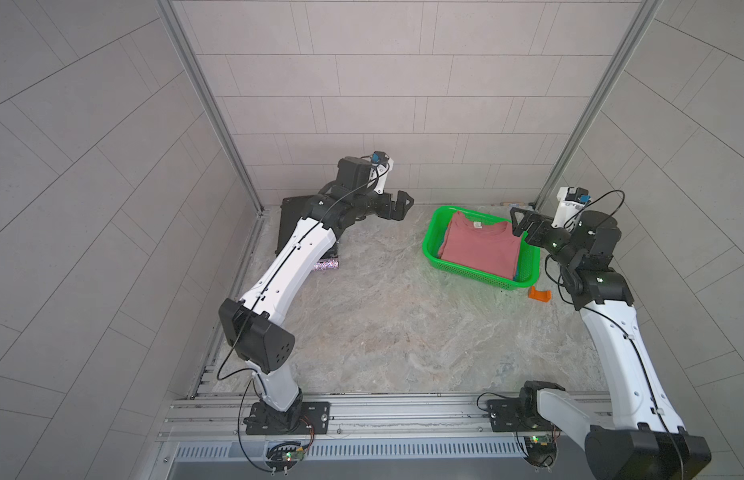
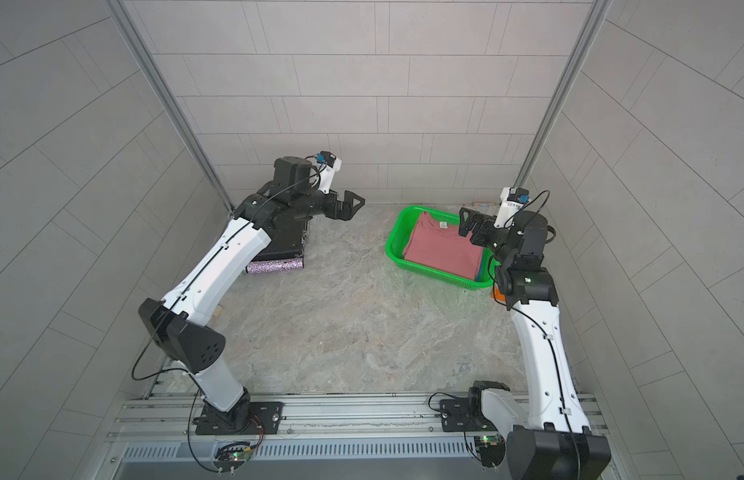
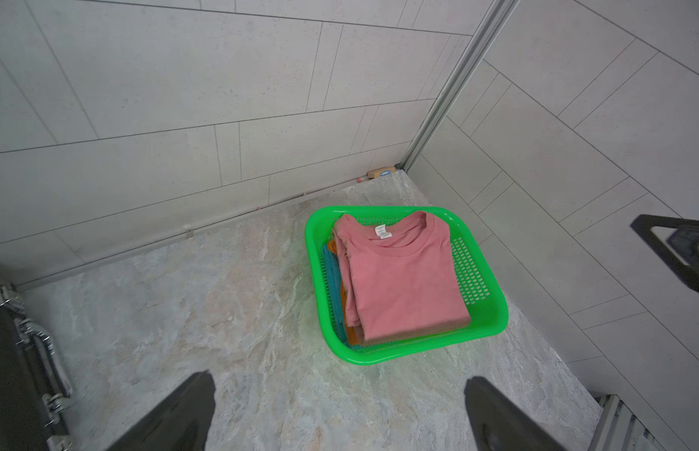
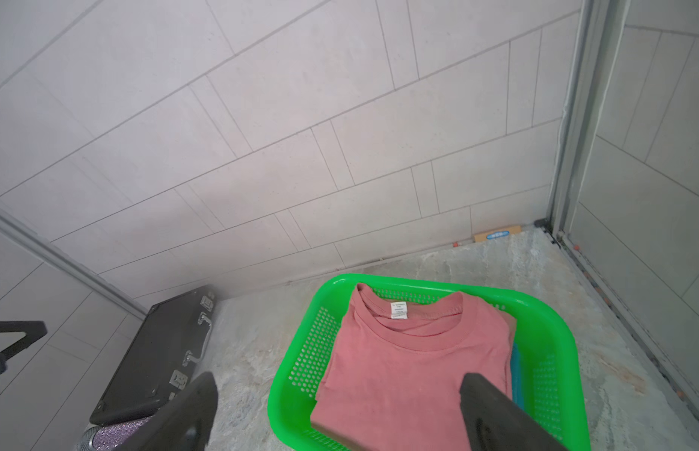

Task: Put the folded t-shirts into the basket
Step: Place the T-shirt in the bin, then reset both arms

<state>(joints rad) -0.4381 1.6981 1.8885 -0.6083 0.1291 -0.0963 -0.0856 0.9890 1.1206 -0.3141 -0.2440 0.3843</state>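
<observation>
Pink t-shirt (image 3: 402, 281) tops stack in basket (image 3: 492, 312); white neck label (image 3: 382, 231) print unreadable. Left hand (image 3: 340, 382), right hand (image 4: 340, 380) wide open, empty.

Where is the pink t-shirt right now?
In both top views the pink t-shirt lies topmost in the green basket, at the far right of the table, next to the open right gripper.

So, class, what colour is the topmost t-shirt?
The top t-shirt is dusty pink; clearest in left wrist view.
</observation>
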